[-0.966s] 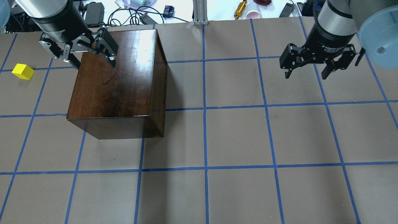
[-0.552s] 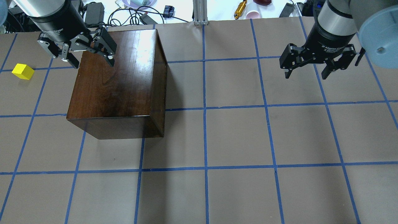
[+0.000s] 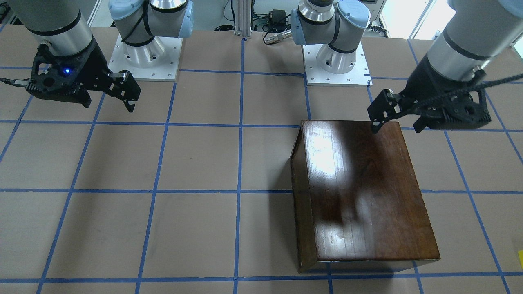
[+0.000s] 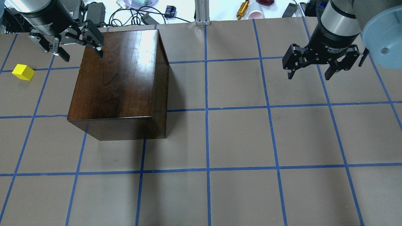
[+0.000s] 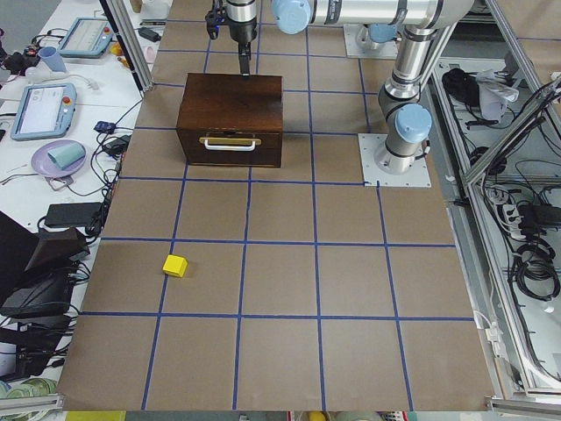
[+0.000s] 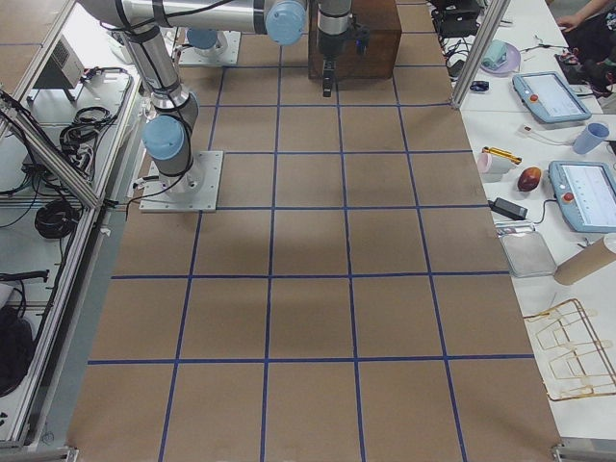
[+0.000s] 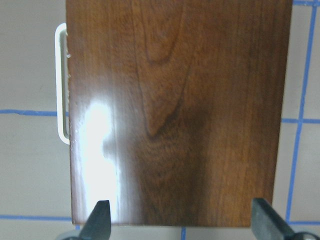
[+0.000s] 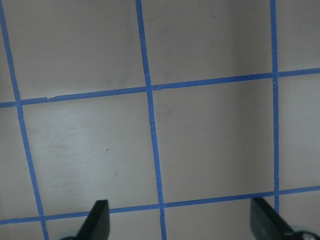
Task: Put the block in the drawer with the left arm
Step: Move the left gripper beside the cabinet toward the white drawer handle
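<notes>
Box [image 3: 363,192] in the front cam is glossy dark brown wood, sharp-edged, with a big glare streak on top. Over its far edge hangs the left tool [image 3: 395,128], fingers spread, nothing in them. Way off over bare desk [image 3: 196,163] is the right tool [image 3: 108,106], spread too. Only a yellow sliver of the block [image 3: 520,258] peeks in at the frame edge.

Overhead: block sits on the desk left of the box, well apart from it, and left and a bit near of the left tool. That's the bit that matters imo, the left arm is clearly the closer one.

Left-side cam: drawer [image 5: 230,153] looks shut, front flush with the box, pale handle [image 5: 230,140] running across it, facing the block's side. Block is a plain matte cube, so no long axis to fuss over.

Right-side cam: too far off to add anything.

Left wrist: wood grain below, handle poking out at the left edge, tips wide apart.

Right wrist: just brown paper and blue tape lines [image 8: 150,125], tips apart.
</notes>
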`<action>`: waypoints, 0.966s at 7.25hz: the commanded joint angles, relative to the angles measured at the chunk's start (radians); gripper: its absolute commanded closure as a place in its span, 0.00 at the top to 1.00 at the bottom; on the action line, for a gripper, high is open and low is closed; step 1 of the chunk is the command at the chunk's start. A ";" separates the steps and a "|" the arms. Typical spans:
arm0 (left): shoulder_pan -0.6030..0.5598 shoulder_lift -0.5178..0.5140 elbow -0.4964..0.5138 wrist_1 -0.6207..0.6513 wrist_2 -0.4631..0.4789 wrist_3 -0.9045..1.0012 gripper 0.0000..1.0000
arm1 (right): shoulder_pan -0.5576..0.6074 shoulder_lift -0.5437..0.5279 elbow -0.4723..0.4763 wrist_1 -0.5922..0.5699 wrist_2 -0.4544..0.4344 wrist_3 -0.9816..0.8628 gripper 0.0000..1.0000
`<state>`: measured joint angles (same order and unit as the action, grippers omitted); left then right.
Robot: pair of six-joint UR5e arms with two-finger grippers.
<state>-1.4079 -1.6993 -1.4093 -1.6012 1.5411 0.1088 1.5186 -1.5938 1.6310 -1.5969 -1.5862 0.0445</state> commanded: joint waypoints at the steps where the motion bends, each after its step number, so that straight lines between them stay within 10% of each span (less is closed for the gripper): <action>1: 0.136 -0.066 0.001 0.044 -0.012 0.162 1.00 | 0.000 0.001 0.000 0.000 0.000 0.000 1.00; 7: 0.312 -0.204 0.053 0.119 -0.065 0.421 1.00 | 0.000 0.000 0.000 0.000 0.000 0.000 1.00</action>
<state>-1.1307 -1.8816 -1.3615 -1.4818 1.4872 0.4745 1.5187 -1.5938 1.6306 -1.5969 -1.5874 0.0445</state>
